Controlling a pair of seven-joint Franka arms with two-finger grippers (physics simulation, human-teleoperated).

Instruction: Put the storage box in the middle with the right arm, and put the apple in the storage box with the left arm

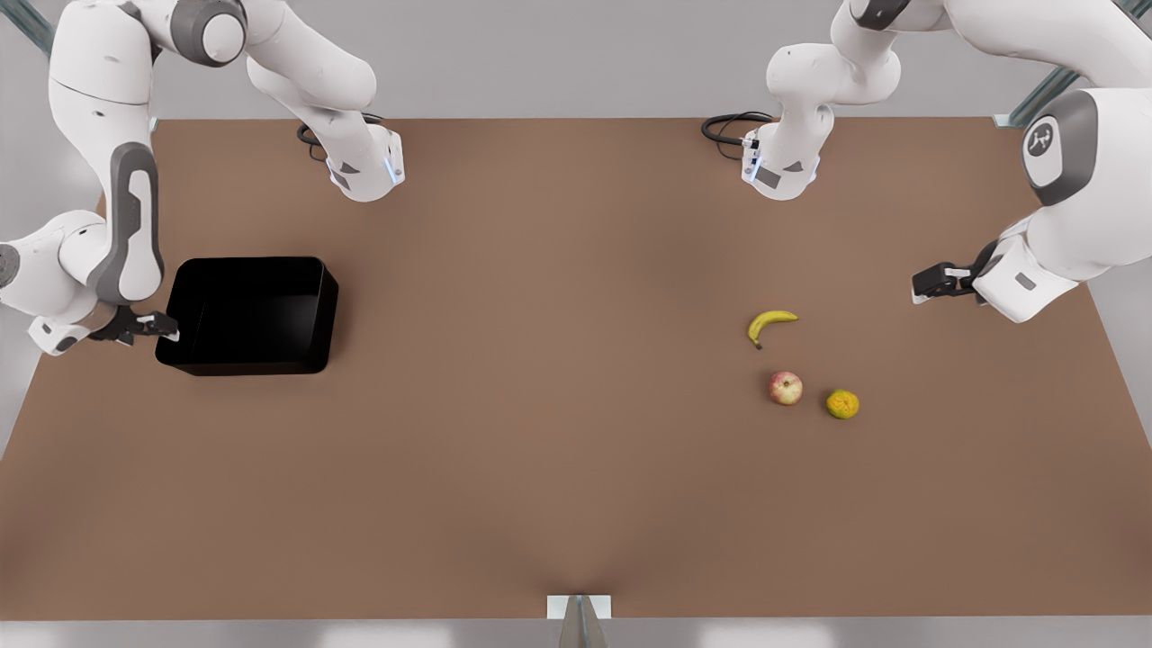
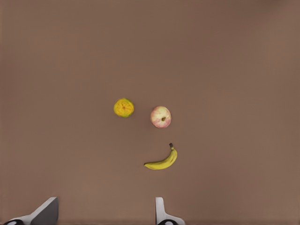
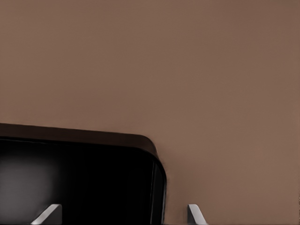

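Right end effector [image 1: 169, 335], fingers spread astride the storage box [image 1: 247, 315] wall, must clamp then drag it centreward; left end effector [image 1: 918, 290] waits released, well apart from that box.

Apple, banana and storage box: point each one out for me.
apple [image 1: 785, 388], front view, middle of its red skin.
banana [image 1: 770, 323], front view, middle of its curved body.
storage box [image 1: 256, 365], front view, its near outer wall.

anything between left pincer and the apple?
Front view: nothing lies between the open left pincer and the apple; just bare table.
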